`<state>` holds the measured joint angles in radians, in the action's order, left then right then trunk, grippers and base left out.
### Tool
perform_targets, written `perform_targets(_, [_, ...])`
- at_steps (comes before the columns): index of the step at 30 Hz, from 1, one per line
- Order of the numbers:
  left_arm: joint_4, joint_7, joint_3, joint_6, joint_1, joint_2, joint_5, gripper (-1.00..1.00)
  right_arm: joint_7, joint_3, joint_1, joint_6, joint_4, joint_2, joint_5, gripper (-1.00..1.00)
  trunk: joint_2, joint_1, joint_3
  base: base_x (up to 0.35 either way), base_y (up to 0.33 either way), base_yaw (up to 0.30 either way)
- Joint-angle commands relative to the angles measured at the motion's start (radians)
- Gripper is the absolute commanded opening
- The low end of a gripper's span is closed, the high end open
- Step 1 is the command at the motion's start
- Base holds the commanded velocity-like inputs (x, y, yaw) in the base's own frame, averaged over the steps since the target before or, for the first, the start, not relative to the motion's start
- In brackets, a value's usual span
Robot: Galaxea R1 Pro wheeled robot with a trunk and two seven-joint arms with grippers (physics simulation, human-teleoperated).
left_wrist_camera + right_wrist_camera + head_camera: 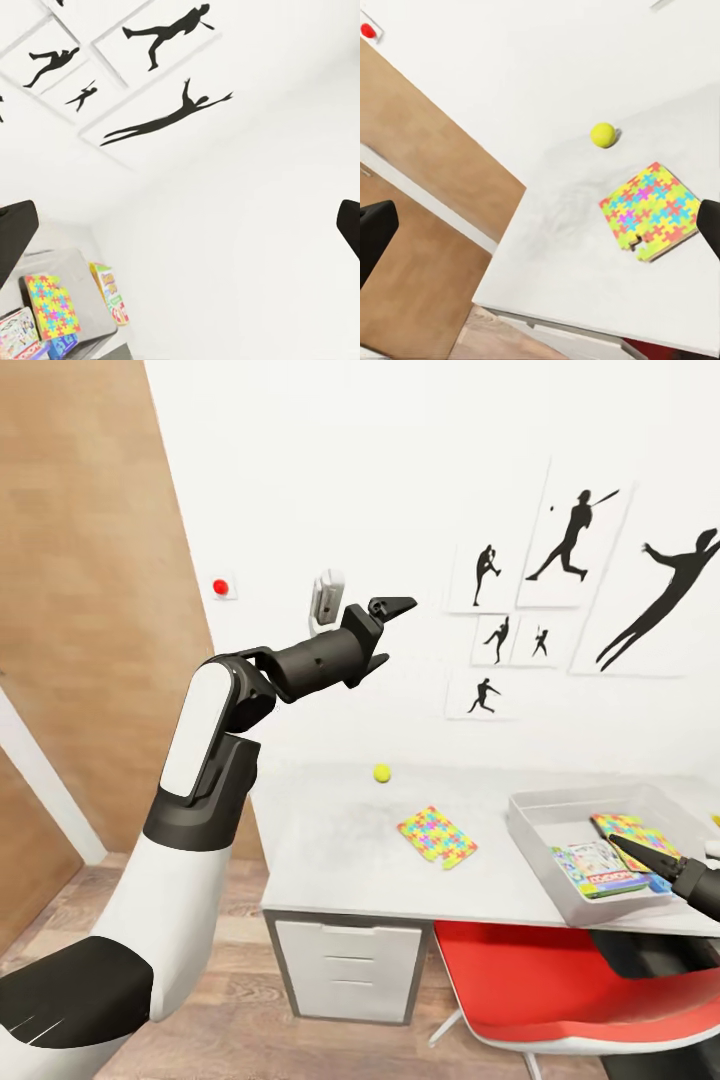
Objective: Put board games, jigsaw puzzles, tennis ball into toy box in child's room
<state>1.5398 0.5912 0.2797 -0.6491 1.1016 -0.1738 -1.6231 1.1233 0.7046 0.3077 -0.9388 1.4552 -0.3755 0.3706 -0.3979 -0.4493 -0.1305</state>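
Note:
The tennis ball (382, 772) (602, 134) rests near the back of the pale table (330, 860). One jigsaw puzzle (437, 836) (654, 210) lies flat in front of it. At the right stands the grey toy box (530, 830), holding a second jigsaw (630, 827) (49, 304), a Monopoly board game (600, 870) (16, 334) and a blue box (660, 882). A yellow-green-red game box (110, 292) sits beside the bin's outer wall. My left gripper (398, 630) (180, 232) is raised high before the wall, open and empty. My right gripper (645, 855) (540, 229) hovers over the toy box, open, looking toward the loose jigsaw and ball.
A red chair (540, 980) is tucked under the table's right part, next to a white drawer unit (345, 970). Silhouette posters (575, 540) hang on the white wall. A wooden wall (80, 610) rises at the left, with wood floor below.

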Motion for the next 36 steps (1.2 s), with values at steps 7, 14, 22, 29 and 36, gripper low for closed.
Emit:
perform_targets(7, [0.000, 0.010, -0.001, 0.000, 0.001, -0.001, -0.010, 1.00, 0.003, 0.001, 0.001, -0.005, 0.000, 0.000, 0.001, 1.00, -0.002, -0.001, 0.003, 0.000, 0.000, 0.267])
perform_targets(14, [0.000, 0.010, 0.000, 0.000, 0.001, -0.001, -0.010, 1.00, 0.003, 0.001, 0.001, -0.005, 0.001, 0.000, 0.000, 1.00, -0.002, -0.001, 0.008, 0.008, 0.000, 0.265])
perform_targets(22, [0.000, 0.010, 0.000, 0.000, 0.001, -0.001, -0.011, 1.00, -0.001, 0.000, 0.001, -0.005, 0.001, 0.000, -0.001, 1.00, -0.002, -0.001, 0.011, 0.091, 0.009, 0.150])
perform_targets(29, [0.000, 0.010, 0.000, 0.000, 0.001, -0.001, -0.010, 1.00, -0.003, -0.001, 0.001, -0.005, 0.001, 0.000, -0.002, 1.00, -0.002, -0.001, 0.011, 0.229, 0.070, 0.042])
perform_targets(36, [0.000, 0.010, 0.001, 0.000, 0.001, -0.001, -0.010, 1.00, -0.004, -0.002, 0.001, -0.005, 0.001, 0.000, -0.002, 1.00, -0.002, -0.001, 0.011, 0.225, 0.070, 0.012])
